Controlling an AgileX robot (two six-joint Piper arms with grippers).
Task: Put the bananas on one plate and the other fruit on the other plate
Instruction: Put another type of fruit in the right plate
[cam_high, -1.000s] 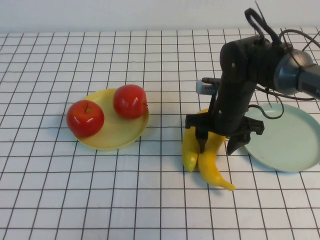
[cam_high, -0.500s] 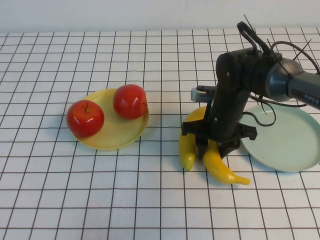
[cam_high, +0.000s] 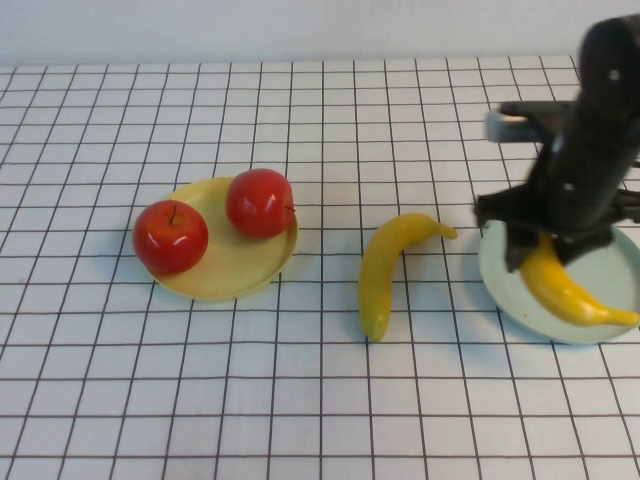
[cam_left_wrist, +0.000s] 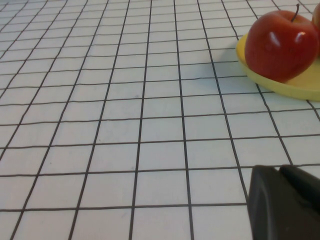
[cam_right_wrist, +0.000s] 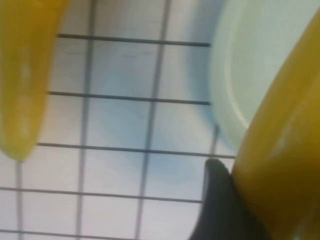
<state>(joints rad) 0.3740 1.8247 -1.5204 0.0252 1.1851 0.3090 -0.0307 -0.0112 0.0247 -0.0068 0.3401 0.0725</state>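
Both glossy red apples (cam_high: 170, 237) sit on the pale yellow plate (cam_high: 232, 268); the right gripper (cam_high: 545, 255) clamps one yellow plastic banana (cam_high: 568, 290) over the pale teal plate (cam_high: 608, 282) at 3 o'clock, the other banana (cam_high: 385, 268) lies on the table at centre, and the left gripper (cam_left_wrist: 285, 202), whose fingers are shut on nothing, hovers near the yellow plate.

Grid-lined table (cam_high: 300, 400), yellow plate (cam_high: 235, 265), teal plate (cam_high: 610, 290), banana (cam_high: 385, 265)
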